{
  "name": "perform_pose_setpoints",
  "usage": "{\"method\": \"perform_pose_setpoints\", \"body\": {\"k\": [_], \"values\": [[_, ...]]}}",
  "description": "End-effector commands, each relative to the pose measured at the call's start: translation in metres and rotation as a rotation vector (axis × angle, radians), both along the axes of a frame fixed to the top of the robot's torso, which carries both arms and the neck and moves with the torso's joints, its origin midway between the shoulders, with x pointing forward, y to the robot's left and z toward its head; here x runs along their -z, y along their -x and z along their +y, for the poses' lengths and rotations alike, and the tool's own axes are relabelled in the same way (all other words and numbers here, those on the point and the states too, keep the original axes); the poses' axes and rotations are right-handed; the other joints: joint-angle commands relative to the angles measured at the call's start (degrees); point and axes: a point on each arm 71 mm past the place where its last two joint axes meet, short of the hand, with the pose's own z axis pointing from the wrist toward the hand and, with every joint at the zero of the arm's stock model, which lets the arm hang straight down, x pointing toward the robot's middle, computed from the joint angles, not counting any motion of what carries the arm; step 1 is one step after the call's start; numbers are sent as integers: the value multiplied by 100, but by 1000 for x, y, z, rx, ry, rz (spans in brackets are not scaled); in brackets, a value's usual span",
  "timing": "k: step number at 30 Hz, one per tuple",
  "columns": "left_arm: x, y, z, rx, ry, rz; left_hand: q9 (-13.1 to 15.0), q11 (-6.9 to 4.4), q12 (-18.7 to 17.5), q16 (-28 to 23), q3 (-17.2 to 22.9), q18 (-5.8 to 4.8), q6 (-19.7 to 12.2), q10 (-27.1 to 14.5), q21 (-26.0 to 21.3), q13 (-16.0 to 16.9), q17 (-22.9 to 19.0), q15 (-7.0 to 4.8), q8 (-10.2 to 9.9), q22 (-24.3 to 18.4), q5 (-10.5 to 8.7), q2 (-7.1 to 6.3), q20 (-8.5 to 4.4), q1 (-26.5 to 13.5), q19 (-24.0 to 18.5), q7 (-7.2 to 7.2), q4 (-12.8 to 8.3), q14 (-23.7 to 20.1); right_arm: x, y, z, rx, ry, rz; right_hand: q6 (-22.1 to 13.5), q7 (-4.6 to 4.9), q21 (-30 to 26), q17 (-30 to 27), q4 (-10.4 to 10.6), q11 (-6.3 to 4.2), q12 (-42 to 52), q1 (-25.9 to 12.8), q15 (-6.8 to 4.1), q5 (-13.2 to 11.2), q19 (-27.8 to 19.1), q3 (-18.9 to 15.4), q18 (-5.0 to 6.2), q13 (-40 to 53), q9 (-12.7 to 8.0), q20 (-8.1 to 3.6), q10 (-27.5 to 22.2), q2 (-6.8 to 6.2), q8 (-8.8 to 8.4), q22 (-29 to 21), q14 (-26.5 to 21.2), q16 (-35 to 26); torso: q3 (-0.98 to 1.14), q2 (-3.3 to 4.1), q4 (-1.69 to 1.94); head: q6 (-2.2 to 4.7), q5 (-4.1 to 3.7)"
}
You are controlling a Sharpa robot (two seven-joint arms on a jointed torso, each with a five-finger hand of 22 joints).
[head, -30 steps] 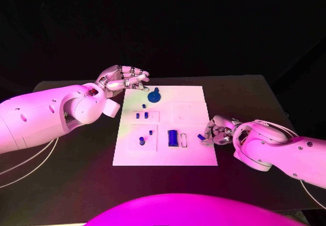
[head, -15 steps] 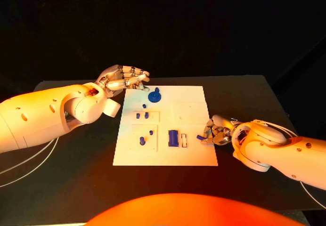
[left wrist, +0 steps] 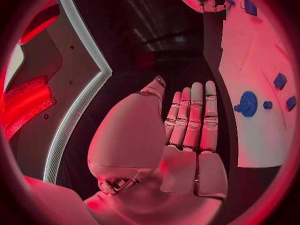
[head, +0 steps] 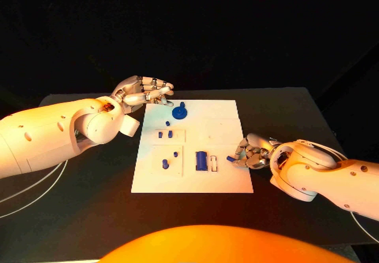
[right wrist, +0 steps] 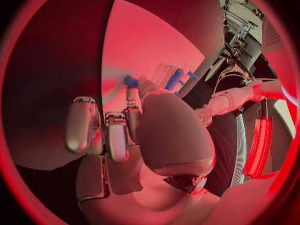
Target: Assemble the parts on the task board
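Head view: right hand point(head: 251, 153) pinches a small blue part point(head: 233, 159) at the board point(head: 225, 183)'s right edge, risking a slip; left hand point(head: 144, 91) hovers empty, fingers loosely curled.

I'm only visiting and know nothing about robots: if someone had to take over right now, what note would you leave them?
Left robot hand: holds nothing, fingers loosely curled, above the board's far left corner.
Right robot hand: at the board's right edge, pinching a small blue part.
Board: blue disc near the far end, small pegs on the left, a blue block in the middle.
Done: one part picked up. Left: place it; seating of the others unclear.
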Motion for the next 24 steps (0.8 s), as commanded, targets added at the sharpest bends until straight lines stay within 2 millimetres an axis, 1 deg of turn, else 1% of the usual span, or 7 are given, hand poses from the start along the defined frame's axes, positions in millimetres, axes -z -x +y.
{"method": "perform_pose_setpoints", "body": {"k": [1, 5, 7, 9, 11, 15, 24], "values": [[-1, 1, -3, 21, 4, -9, -10, -2, 22, 29, 21, 26, -44, -41, -36, -9, -9, 5, 33, -8, 20, 27, -3, 43, 37, 127, -11, -30, -4, 0, 2, 37, -56, 46, 50, -6, 33, 1082, -5, 1, 32, -84, -33, 39, 58, 31, -86, 358, 53, -41, 52, -27, 22, 1036, 498, 19, -4, 4, -2, 1, -5], [-1, 1, -3, 25, 5, -10, -10, -2, 21, 30, 29, 26, -45, -42, -39, -10, -11, 4, 33, -10, 21, 32, -3, 53, 39, 126, -12, -30, -7, 2, 9, 38, -87, 77, 46, -6, 38, 1089, -12, -2, 33, -217, -37, 34, 60, 157, -86, 366, 68, -46, 62, -71, 32, 1037, 499, 22, -2, 12, 10, 1, 5], [-1, 1, -4, 26, 6, -10, -10, -2, 21, 30, 29, 26, -45, -42, -39, -10, -11, 4, 33, -10, 21, 32, -3, 53, 39, 126, -12, -30, -7, 3, 14, 35, -100, 94, 45, -4, 28, 1092, -9, 1, 26, -282, -35, 32, 58, 201, -85, 363, 74, -46, 60, -87, 37, 1034, 500, 23, 6, 13, 7, 1, 12], [-1, 1, -4, 27, 6, -10, -10, -2, 21, 30, 29, 26, -45, -42, -39, -10, -11, 4, 33, -10, 21, 32, -3, 53, 39, 126, -12, -30, -5, 4, 19, 30, -111, 111, 43, -3, 25, 1089, -10, 2, 27, -317, -35, 32, 57, 228, -84, 365, 77, -46, 62, -96, 39, 1033, 499, 22, 7, 11, 7, 1, -7], [-1, 1, -4, 28, 7, -10, -10, -2, 21, 30, 29, 26, -45, -42, -39, -10, -11, 4, 33, -10, 21, 32, -3, 53, 39, 126, -12, -30, -4, 4, 23, 27, -118, 125, 43, -3, 25, 1089, -10, 2, 27, -317, -35, 32, 57, 228, -84, 365, 77, -46, 62, -96, 39, 1033, 499, 22, 0, 6, 0, 1, -3], [-1, 1, -5, 36, 10, -9, -10, -2, 21, 30, 29, 26, -45, -42, -39, -10, -11, 4, 33, -10, 21, 32, -3, 53, 39, 126, -12, -30, 2, 6, 30, 23, -127, 148, 35, 1, 15, 1088, -13, 4, 21, -382, -33, 30, 54, 276, -83, 363, 83, -45, 60, -120, 42, 1031, 499, 21, 0, 9, -9, 1, 2], [-1, 2, -5, 40, 11, -8, -11, -2, 21, 30, 37, 26, -47, -44, -43, -11, -14, 3, 32, -13, 21, 33, -4, 63, 41, 127, -12, -31, 8, 5, 35, 25, -134, 158, 35, 17, 39, 1111, 3, 19, 33, -792, -21, 22, 62, 428, -87, 387, 115, -34, 78, -187, 68, 1035, 504, 32, 0, 7, 6, 1, -1]]}}
